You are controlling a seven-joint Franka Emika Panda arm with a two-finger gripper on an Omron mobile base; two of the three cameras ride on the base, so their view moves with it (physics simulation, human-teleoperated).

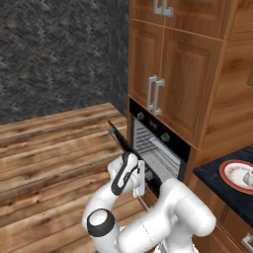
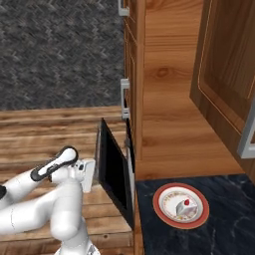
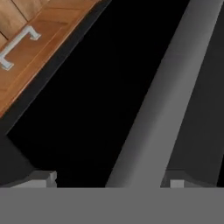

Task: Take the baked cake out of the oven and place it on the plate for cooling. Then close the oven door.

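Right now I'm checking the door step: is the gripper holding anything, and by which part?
Nothing is held. The gripper is open, its fingertips either side of the oven door's silver bar handle, not clamped on it.

White rounded arm, dark joints, black-striped wrist

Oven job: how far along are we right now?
Done: the cake sits on the plate on the dark counter. In hand: the oven door is partly raised, not shut; the gripper is at it, fingertips apart on either side of the silver bar handle. Left: push the door fully closed against the oven.
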